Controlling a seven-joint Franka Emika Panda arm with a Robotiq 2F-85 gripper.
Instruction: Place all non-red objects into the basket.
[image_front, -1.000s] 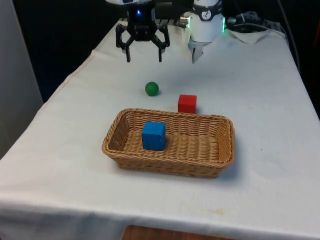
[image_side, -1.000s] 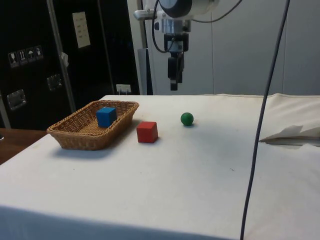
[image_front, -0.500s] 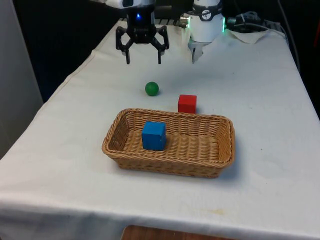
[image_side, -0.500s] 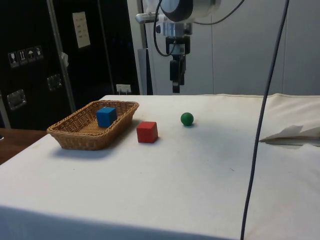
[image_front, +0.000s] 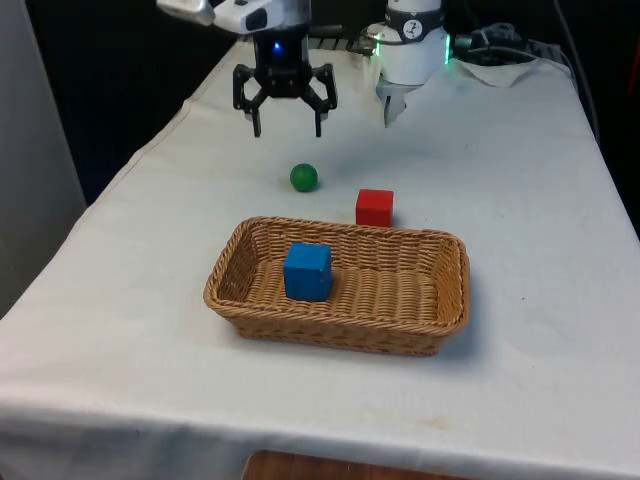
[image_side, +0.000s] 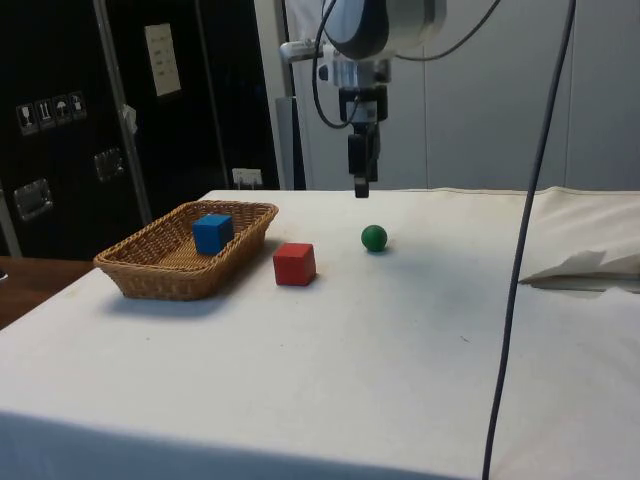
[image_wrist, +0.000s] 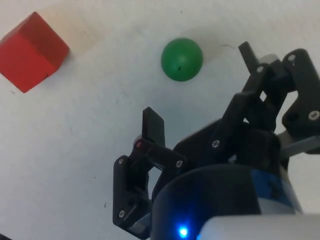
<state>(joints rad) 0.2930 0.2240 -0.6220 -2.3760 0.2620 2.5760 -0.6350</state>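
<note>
From my end the gripper is hanging in the air with its fingers spread wide and nothing between them. It's up above the cloth, almost straight above the green ball and slightly toward the front view's left of it. In the side view the gripper tips sit above and just short of being over the ball, clearly off the table.

Wrist cam has the ball sitting on the cloth between and ahead of the two fingers, not touching either one. The red cube is off to the side there.

The ball is on the bare cloth, near the red cube but apart from it. The cube sits just beside the basket's far rim, outside it. The blue cube is inside the basket, toward the end on the front view's left, resting on the woven bottom.
</note>
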